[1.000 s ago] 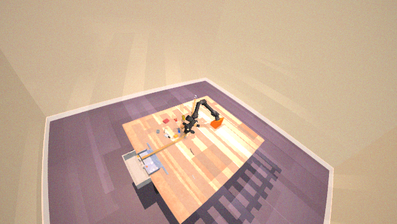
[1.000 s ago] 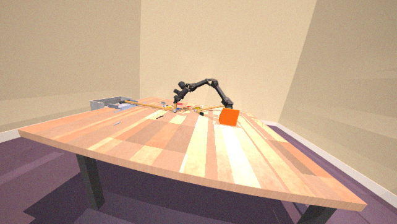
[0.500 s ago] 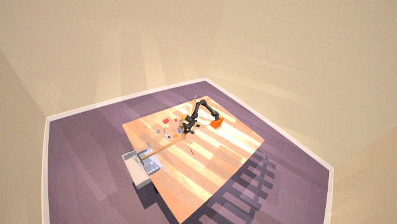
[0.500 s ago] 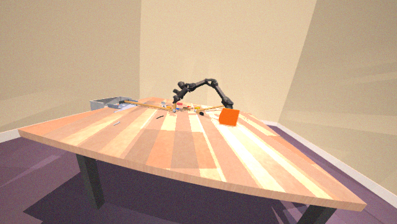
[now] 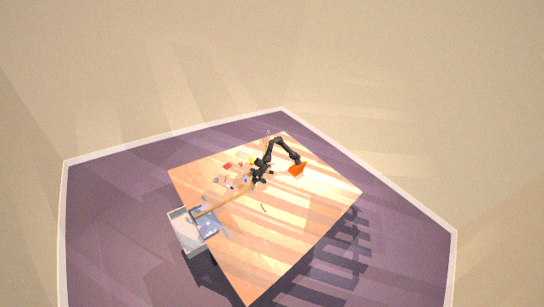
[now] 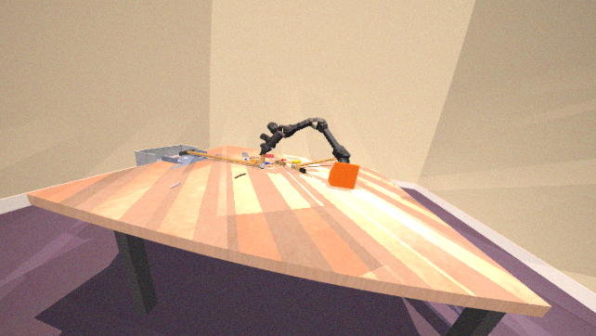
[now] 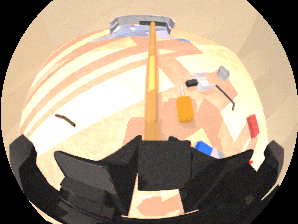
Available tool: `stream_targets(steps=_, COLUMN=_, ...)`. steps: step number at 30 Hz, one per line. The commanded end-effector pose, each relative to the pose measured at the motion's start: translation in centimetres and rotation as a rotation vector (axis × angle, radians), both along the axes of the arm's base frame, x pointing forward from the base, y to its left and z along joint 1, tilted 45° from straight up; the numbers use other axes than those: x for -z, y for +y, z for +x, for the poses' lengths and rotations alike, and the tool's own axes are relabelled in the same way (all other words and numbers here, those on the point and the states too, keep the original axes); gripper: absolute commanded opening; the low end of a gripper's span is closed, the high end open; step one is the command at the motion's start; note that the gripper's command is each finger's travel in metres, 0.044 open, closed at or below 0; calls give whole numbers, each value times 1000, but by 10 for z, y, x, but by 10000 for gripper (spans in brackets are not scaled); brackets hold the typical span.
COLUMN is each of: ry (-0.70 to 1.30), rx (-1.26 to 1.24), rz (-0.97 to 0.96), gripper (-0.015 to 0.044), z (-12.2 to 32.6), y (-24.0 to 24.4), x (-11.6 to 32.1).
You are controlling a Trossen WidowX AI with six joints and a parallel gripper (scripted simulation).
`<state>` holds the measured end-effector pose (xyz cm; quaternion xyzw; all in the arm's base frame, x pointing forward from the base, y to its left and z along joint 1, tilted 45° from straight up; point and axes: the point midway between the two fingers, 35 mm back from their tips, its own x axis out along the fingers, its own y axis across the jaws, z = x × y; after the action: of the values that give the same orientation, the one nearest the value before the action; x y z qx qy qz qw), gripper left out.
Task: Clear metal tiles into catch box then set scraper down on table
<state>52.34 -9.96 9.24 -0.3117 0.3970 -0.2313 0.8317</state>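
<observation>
The long scraper (image 5: 224, 201) (image 6: 223, 158) (image 7: 152, 75) has a wooden handle and a dark blade at its far end. My gripper (image 5: 253, 182) (image 6: 263, 155) (image 7: 158, 144) is shut on its near end, low over the table. The blade (image 7: 150, 23) is at the plate's far edge, by the catch box. The blue-grey steel plate (image 5: 214, 223) (image 6: 186, 161) adjoins the grey catch box (image 5: 197, 253) (image 6: 149, 157) (image 7: 117, 24) at the table edge. A few small pale tiles (image 5: 208, 223) show on the plate. An orange piece (image 5: 200, 227) is near its far edge. Small pieces (image 5: 186, 219) show in the box; their number is unclear.
Right of the handle in the wrist view lie an orange block (image 7: 185, 109), a blue piece (image 7: 203, 148), a red block (image 7: 253, 126) and a bent rod (image 7: 226, 97). A dark curved piece (image 7: 65, 120) lies left. An orange box (image 5: 297, 169) (image 6: 343, 175) stands by the arm base.
</observation>
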Motion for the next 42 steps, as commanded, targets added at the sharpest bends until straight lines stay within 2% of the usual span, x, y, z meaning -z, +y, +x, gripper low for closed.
stream_targets(steps=1, ry=-3, rx=-3, rz=0, gripper=0, z=-5, y=3, x=-2)
stream_targets(steps=42, ry=-3, rx=-7, rz=1, gripper=0, z=-62, y=14, x=-6)
